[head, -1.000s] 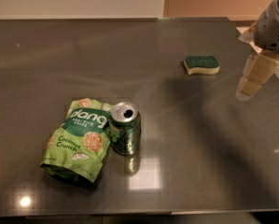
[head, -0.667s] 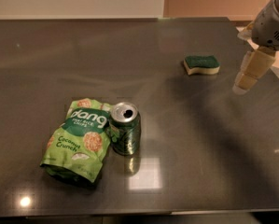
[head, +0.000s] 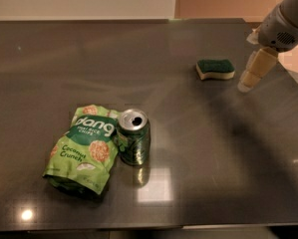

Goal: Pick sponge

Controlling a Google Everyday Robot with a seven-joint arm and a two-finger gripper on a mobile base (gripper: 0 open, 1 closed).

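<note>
The sponge (head: 216,68) lies flat on the dark grey table (head: 188,148) at the back right, dark green scouring top up over pale cream foam, with wavy sides. My gripper (head: 249,78) hangs down from the grey arm (head: 283,24) at the right edge. It is just to the right of the sponge and apart from it, with its cream tip well above the table. Nothing is in it.
A green soda can (head: 133,136) stands upright at the front left of centre. A green chip bag (head: 83,148) lies touching its left side. The table's right edge runs close behind my arm. Its far edge meets a pale wall.
My gripper has moved left and a little farther back, closer to the sponge. The sponge, the can and the bag have not moved.
</note>
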